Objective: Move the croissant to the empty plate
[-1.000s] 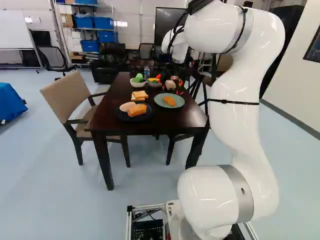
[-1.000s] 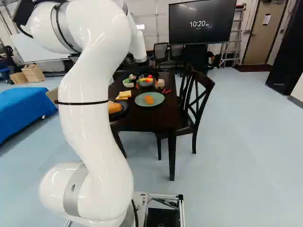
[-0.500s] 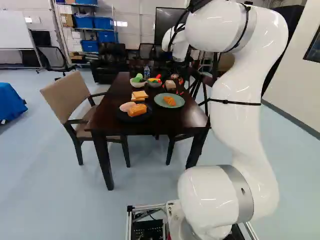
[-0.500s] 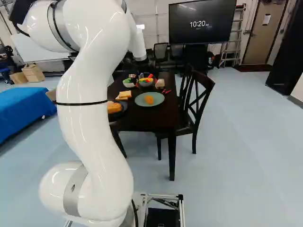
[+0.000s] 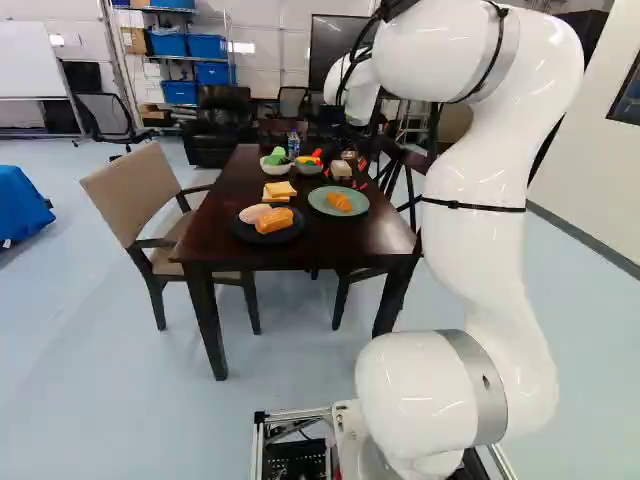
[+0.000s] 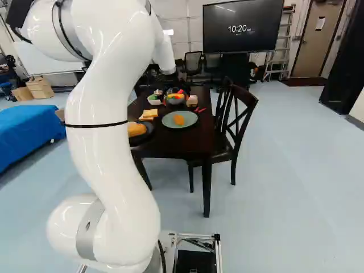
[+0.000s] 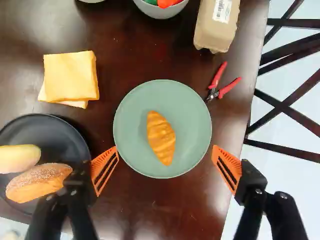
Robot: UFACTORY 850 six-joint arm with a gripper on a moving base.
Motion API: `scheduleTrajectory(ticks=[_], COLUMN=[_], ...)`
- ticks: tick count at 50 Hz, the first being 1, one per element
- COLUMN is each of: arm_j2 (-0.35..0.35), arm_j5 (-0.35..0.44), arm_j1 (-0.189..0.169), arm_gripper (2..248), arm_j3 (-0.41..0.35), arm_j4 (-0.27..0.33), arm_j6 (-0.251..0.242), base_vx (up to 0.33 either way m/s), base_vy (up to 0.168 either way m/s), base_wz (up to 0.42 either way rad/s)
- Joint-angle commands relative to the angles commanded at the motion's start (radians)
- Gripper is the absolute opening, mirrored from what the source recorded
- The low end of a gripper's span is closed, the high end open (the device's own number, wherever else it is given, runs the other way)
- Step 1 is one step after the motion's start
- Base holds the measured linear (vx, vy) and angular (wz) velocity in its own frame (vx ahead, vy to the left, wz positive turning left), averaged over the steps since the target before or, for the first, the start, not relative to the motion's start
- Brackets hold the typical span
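Note:
In the right base view only a dark part of the gripper (image 6: 169, 75) shows below the white wrist, over the table. In the wrist view the gripper (image 7: 166, 167) stands open, nothing between its orange pads. The orange-brown croissant (image 7: 161, 138) lies on the green plate (image 7: 192, 117), ahead of the gap between the fingers. Beside it, on the side of the finger near the breads, a black plate (image 7: 47, 125) holds a bread loaf (image 7: 37, 182) and a smooth pale roll (image 7: 19, 159).
All stand on a dark table (image 5: 225, 215). Beyond the plates are stacked bread slices (image 7: 71, 76), a bowl with colourful pieces (image 7: 161, 10), a beige carton (image 7: 216, 25) and red-handled pliers (image 7: 220, 87). Chairs (image 5: 140, 190) (image 6: 242, 122) flank the table.
The upper arm and elbow have shifted slightly, rightward in the left base view and leftward in the right one. The base, the plates and the croissant have stayed put.

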State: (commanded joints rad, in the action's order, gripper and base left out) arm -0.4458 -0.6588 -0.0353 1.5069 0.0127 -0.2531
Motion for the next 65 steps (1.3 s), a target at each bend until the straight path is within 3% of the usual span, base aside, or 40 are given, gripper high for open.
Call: scheduleTrajectory(ticks=[33,65], arm_j2=[0.086,0.225], arm_j5=[0.183,0.475], arm_j1=[0.004,0.011], arm_gripper=[247,247], arm_j3=[-0.169,-0.440], arm_j4=[-0.002,-0.004], arm_j6=[0.030,0.079], base_vx=[0.000,0.000], base_vy=[0.000,0.000], base_wz=[0.000,0.000])
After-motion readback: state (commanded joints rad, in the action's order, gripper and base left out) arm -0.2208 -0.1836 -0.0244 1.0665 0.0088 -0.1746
